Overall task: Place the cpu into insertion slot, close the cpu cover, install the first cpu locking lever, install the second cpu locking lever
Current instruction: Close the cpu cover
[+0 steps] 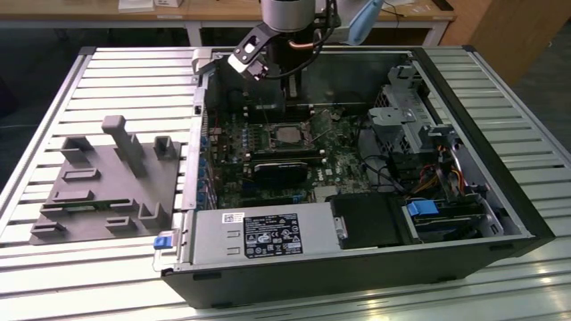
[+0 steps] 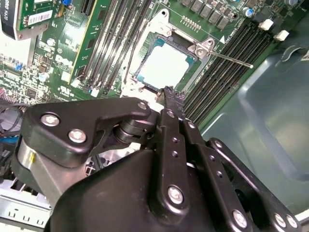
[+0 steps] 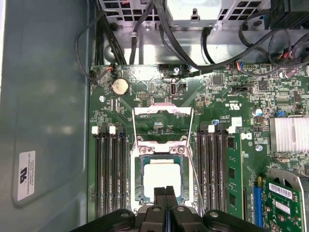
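The cpu (image 3: 162, 178) lies flat in the insertion slot (image 3: 137, 182) on the green board, its pale metal top facing up; it also shows in the second wrist view (image 2: 164, 65) and in the exterior view (image 1: 287, 137). The cpu cover (image 3: 162, 110) is swung open and lies back beyond the socket. A thin locking lever (image 2: 232, 60) sticks out sideways, unlatched. My gripper (image 3: 165, 192) hovers just above the near edge of the cpu, black fingers pressed together, shut and holding nothing. Its tip (image 2: 169, 93) points at the socket's edge, and the arm (image 1: 291, 87) hangs over the case.
Long black memory slots (image 3: 108, 174) flank the socket on both sides. A graphics card (image 1: 281, 170) and the grey power supply (image 1: 259, 234) sit in front of it, with the drive cage and cables (image 1: 428, 147) at the exterior view's right. A grey fixture (image 1: 107, 180) lies outside the case.
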Motion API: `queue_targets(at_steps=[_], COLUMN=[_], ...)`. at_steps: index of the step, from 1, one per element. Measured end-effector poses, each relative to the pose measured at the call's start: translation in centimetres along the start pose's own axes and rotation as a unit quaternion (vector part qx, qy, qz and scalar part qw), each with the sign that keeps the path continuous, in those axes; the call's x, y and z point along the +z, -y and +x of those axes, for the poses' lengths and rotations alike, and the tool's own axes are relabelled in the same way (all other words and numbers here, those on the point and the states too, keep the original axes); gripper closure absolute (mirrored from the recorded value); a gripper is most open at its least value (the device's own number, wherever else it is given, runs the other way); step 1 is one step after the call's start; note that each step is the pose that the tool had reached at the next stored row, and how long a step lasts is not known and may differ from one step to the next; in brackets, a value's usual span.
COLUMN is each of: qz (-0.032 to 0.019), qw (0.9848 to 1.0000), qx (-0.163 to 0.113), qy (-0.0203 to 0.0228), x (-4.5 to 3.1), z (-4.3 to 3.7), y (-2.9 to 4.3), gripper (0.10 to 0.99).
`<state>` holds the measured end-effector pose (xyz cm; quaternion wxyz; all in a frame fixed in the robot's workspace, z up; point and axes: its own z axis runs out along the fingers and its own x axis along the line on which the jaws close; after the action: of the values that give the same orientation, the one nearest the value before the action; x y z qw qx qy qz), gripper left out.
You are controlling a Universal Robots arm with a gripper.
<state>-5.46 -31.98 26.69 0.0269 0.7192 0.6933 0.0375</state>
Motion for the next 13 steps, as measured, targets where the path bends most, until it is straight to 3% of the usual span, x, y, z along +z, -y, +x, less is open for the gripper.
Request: queue_targets(at_steps=[5,13], qz=[0.0001,0.0001], qw=[1.0000,1.0000], qx=[0.000,0.000], qy=[0.0001,0.0001], x=[0.06,0.35], z=[0.03,0.14], y=[-0.78,-3.86], gripper=[0.984,0.984])
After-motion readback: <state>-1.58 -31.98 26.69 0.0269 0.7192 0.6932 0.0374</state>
